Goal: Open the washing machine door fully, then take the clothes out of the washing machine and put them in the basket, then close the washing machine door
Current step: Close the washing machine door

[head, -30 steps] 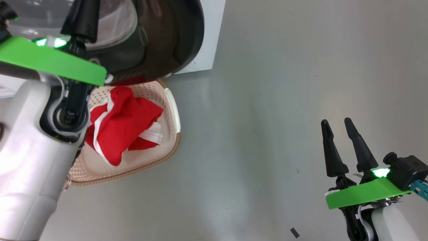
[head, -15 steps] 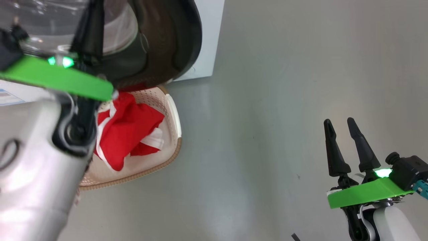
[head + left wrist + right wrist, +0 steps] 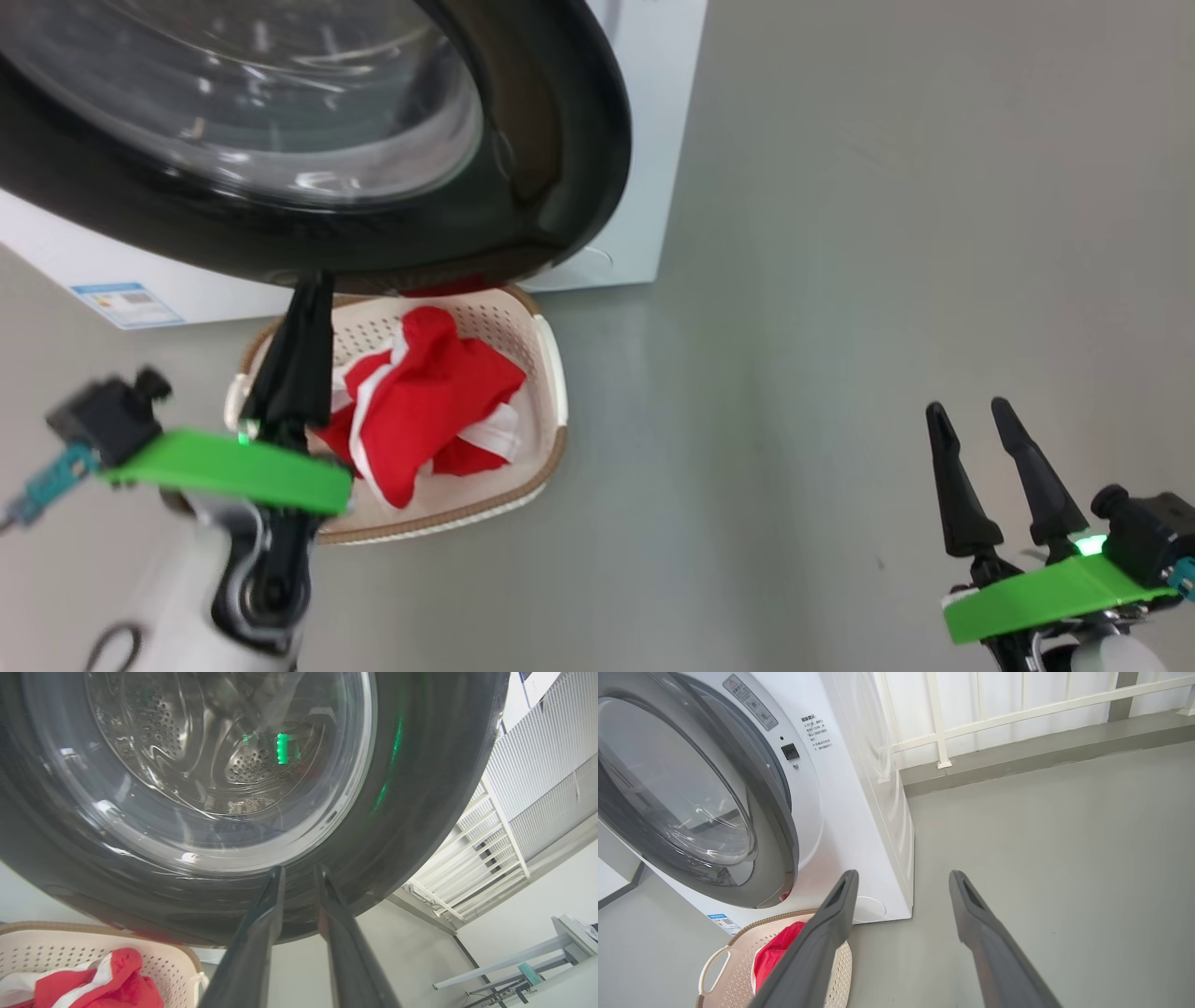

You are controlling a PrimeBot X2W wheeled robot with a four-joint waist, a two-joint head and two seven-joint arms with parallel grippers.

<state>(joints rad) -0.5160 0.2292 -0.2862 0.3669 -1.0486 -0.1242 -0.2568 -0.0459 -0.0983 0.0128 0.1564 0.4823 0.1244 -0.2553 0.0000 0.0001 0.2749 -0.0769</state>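
1. My left gripper (image 3: 313,289) has dropped away from the big round washing machine door with the glossy black rim (image 3: 569,177). A second ago it was pressed up at the glass with the fingers together. Now the tips sit just under the rim, a narrow gap between them, nothing held.
2. The left wrist view shows the same: left gripper (image 3: 300,873) slightly parted and pointing at the door's lower rim (image 3: 420,788), steel drum visible through the glass.
3. The head camera shifted too, so the door looks bigger. That part is not the door moving.
4. My right gripper (image 3: 968,411) is spread wide and empty, well apart from everything, over bare floor.
5. The soft red and white clothes (image 3: 429,411) lie in the cream perforated basket with the brown rim (image 3: 553,411), on the floor just below the door.
6. The door (image 3: 773,844) still stands ajar on the white boxy washing machine (image 3: 850,788). It is not latched.
7. My read: the push is over but the task is not done, the door has yet to be pushed shut.
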